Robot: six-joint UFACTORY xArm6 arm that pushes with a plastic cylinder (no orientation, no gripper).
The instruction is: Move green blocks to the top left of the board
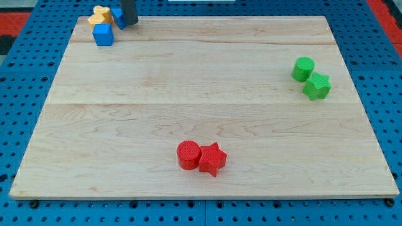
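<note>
Tool tip [122, 25] top left, w/ blue cube [103, 34]; green blocks [311, 78] far right.

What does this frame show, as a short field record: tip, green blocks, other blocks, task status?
tip: my tip at the view's top left, beside the blue blocks
green blocks: green cylinder and green star, touching, at the view's right
other blocks: blue cube, yellow block, red cylinder, red star
task status: greens not yet moved

Pale wooden plank worktop [207, 75], grain running across, faint seams between boards; beneath and around, blue perforated metal base [38, 37] with rows of dark holes; red patches [19, 11] at both top corners; even, soft lighting.
</note>
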